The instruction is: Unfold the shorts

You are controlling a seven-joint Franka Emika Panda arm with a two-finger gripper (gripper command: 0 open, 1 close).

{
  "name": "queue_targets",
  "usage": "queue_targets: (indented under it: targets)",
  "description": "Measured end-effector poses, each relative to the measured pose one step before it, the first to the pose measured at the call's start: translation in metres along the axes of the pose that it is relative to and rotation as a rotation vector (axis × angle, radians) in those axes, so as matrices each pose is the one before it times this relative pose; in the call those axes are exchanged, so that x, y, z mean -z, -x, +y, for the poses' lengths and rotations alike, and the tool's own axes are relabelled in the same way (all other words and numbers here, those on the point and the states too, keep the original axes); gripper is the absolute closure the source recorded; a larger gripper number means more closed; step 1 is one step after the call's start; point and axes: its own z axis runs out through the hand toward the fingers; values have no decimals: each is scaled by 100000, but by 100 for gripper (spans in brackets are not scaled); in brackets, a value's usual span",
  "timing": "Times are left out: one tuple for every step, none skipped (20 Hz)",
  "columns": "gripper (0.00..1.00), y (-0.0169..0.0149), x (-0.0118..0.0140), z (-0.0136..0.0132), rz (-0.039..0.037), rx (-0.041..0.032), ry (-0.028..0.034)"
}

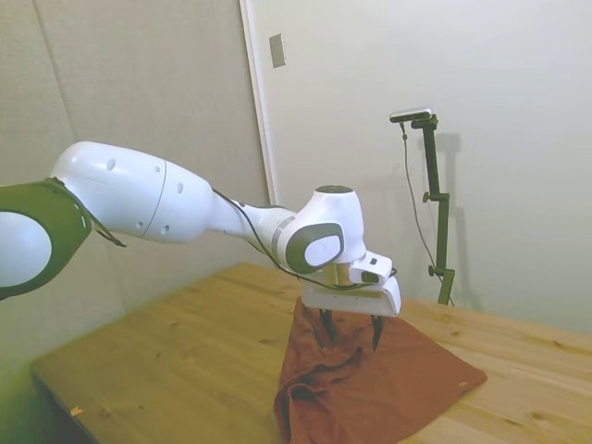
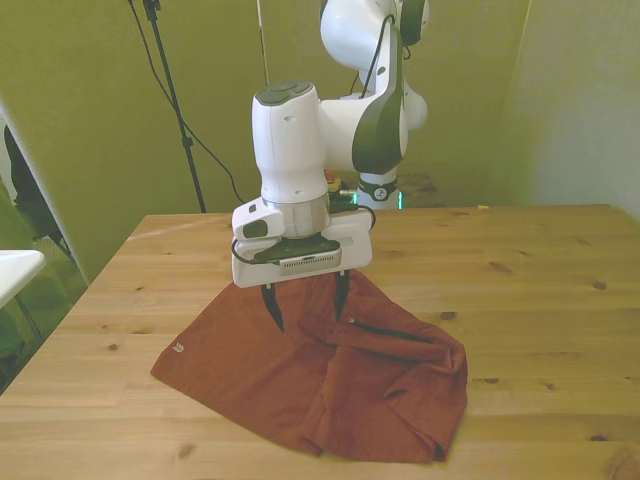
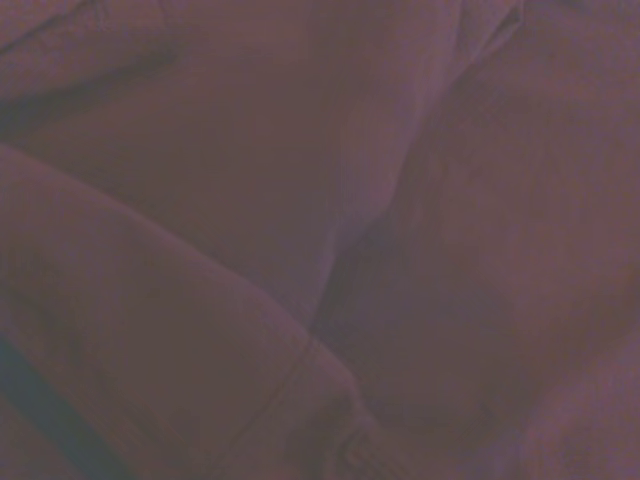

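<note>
Shorts (image 2: 330,380) lie in a rumpled, folded heap on the wooden table (image 2: 540,290), near its front edge, and they look soft, floppy and light. The gripper (image 2: 306,308) hangs right over the far part of the cloth with its two fingers apart, holding nothing. A loose fold or hem looks like the best place to pinch, and bare table on the front view's right gives room to spread them.

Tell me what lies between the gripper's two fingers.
Only the shorts: in the front view, rust fabric fills the gap of the open gripper.
</note>
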Motion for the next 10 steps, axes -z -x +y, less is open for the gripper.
queue_targets:
  targets:
    - [100,-3,-135,25,-440,-82,73]
    - [100,-19,-140,11,-398,-83,48]
    - [100,-26,-157,-9,-334,-104,-28]
    - [100,-25,-165,-14,-296,-61,13]
    - [100,-36,-174,-15,-199,-38,32]
    - [100,-40,-164,-28,-200,-33,5]
    - [100,-35,-162,-47,-272,-66,-82]
    - [100,-35,-178,-74,-452,-179,-258]
    - [100,11,-233,-97,-716,-199,-406]
    - [100,22,-255,-93,-734,13,-149]
